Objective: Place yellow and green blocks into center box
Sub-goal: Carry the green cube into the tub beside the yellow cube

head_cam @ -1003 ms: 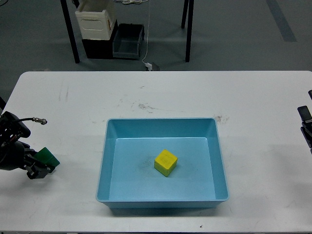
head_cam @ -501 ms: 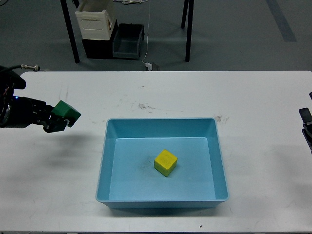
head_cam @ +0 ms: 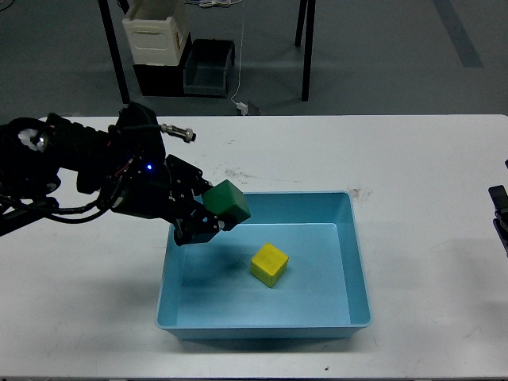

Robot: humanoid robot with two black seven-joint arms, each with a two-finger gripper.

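Two blocks in view, one airborne. Left arm reaches in from the left edge, and the left gripper (head_cam: 213, 216) pinches the green block (head_cam: 227, 202) between its fingers, held tilted above the far-left part of the light-blue box (head_cam: 361, 262), over the box's back wall. Yellow block (head_cam: 269, 264) sits on the box floor, roughly centre, slightly rotated, apart from the walls. Box rests mid-table on the white table (head_cam: 413, 159); tabletop has grey scuffs and smudges behind the box and a faint mark toward the left. Right gripper (head_cam: 499, 208) only peeks in at the right edge, can't tell whether its fingers are spread or closed. Room: grey floor beyond the table, black table legs (head_cam: 116, 55), a cream bin (head_cam: 155, 32) stacked on a black crate, a grey bin (head_cam: 209, 67) beside it, a white cable (head_cam: 239, 55) hanging down to the floor.
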